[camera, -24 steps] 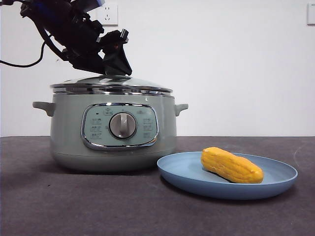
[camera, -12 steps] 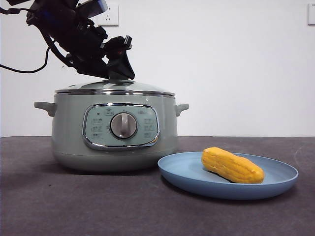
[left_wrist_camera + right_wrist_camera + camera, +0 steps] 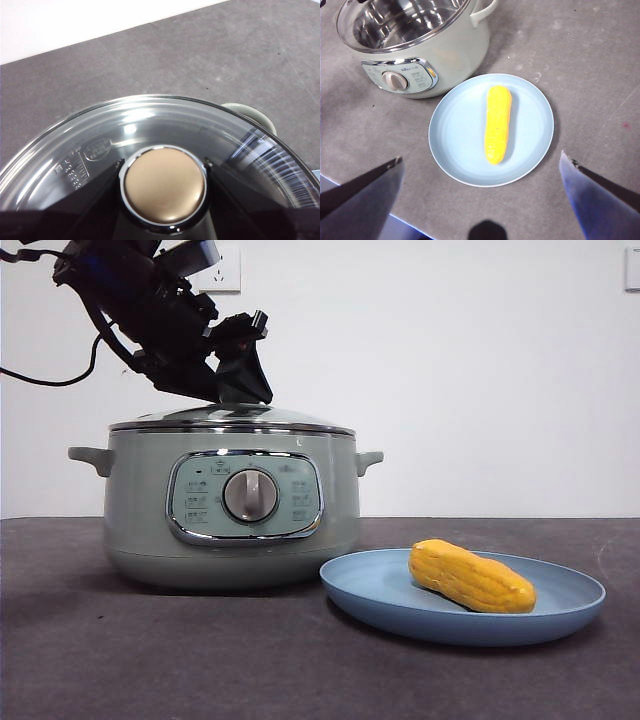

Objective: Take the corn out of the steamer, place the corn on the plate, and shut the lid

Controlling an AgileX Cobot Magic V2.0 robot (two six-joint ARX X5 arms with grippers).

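1 lid (image 3: 232, 416) on 1 steamer (image 3: 232, 505), left gripper (image 3: 164, 186) jaws flank its knob (image 3: 165, 185), prob. touching, 1 corn (image 3: 497, 123) on 1 plate (image 3: 455, 135), right gripper (image 3: 480, 165) wide open, empty

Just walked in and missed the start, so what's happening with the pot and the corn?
The corn already lies on the blue plate, beside the green steamer. The left gripper is at the top of the steamer, its jaws on either side of the knob of the glass lid, which sits on the pot's rim. The right gripper hangs open above the plate, holding nothing. What looks left is letting go of the lid.
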